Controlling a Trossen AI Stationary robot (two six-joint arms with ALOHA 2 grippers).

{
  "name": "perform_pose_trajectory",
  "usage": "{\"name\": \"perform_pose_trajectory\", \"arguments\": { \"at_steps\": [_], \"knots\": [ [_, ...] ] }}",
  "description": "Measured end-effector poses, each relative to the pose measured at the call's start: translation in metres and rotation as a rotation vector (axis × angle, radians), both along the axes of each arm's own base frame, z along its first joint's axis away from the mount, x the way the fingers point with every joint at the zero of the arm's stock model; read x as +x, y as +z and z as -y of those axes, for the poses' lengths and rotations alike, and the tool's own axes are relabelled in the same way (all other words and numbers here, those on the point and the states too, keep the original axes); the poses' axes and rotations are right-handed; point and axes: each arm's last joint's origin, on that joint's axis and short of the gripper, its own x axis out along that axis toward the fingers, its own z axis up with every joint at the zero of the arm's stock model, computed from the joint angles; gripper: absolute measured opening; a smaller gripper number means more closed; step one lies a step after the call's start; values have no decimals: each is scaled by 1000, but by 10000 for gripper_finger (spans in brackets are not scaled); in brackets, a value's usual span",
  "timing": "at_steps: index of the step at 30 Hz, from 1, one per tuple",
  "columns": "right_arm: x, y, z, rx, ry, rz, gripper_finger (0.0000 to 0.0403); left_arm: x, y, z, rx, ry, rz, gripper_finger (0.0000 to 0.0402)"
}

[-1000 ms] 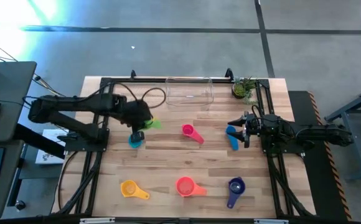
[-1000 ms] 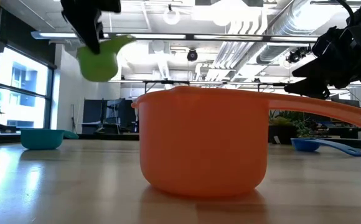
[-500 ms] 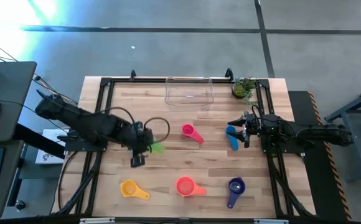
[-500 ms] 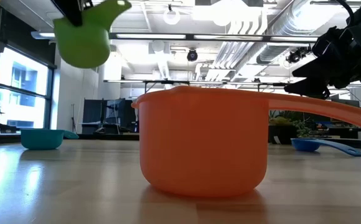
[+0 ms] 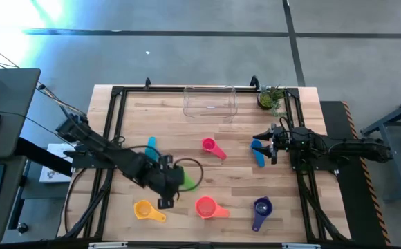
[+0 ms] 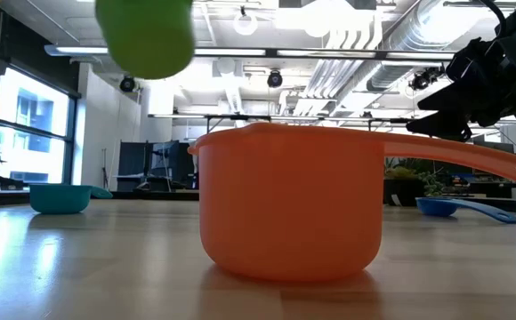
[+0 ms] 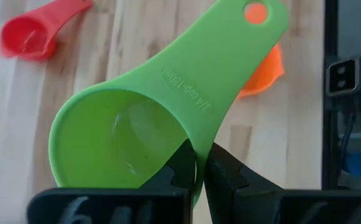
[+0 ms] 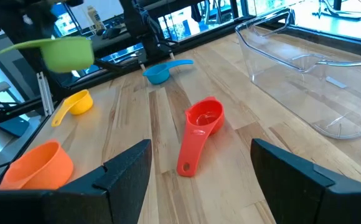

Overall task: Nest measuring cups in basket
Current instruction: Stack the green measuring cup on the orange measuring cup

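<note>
green cup (image 5: 189, 179) rides in the left gripper (image 5: 175, 181), clamped at the handle root, at about 7 o'clock on the table (image 5: 235, 169). high view count: seven measuring cups — green one held, teal (image 5: 151, 144) at 9 o'clock, pink-red (image 5: 213, 147) near centre, blue (image 5: 257, 153) at 3 o'clock, yellow (image 5: 147, 210), orange (image 5: 208, 207) and purple (image 5: 260, 209) along 6 o'clock. one clear basket (image 5: 210, 102) at 12 o'clock holds no cup; one potted plant (image 5: 270, 97) at 1 o'clock. right gripper (image 5: 270, 144) sits just beside the blue cup, fingers spread.

versus a second ago: left arm has swung from 9 o'clock down toward 7, carrying the green cup away from the teal one; right arm unchanged.

low view: orange cup (image 6: 286, 204) fills the middle, green cup (image 6: 145, 36) airborne at 11 o'clock, teal (image 6: 60, 197) at 9, blue (image 6: 465, 208) at 3, right gripper (image 6: 449, 107) above it.

left wrist view: fingers (image 7: 182, 167) pinch the green cup (image 7: 143, 130); handle reads "3/4 cup-180ml". pink-red cup (image 7: 34, 32) and an orange edge (image 7: 264, 68) below on the wood.

right wrist view: wide-apart fingers (image 8: 123, 165); pink-red (image 8: 199, 127), blue (image 8: 162, 71), yellow (image 8: 75, 104), orange (image 8: 36, 163), green (image 8: 65, 53) cups, basket (image 8: 305, 81).
</note>
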Motion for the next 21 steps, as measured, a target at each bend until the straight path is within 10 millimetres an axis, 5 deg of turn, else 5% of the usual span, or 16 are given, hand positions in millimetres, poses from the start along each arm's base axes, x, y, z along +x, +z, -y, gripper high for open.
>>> {"name": "perform_pose_trajectory", "arguments": {
  "at_steps": [10, 21],
  "knots": [
    [0, 0, 0, 0, 0, 1, 265, 46, -9, 28, -41, 61, 3, 13],
    [0, 0, 0, 0, 0, 0, 265, 72, -31, 45, -110, 160, -26, 13]
  ]
}}
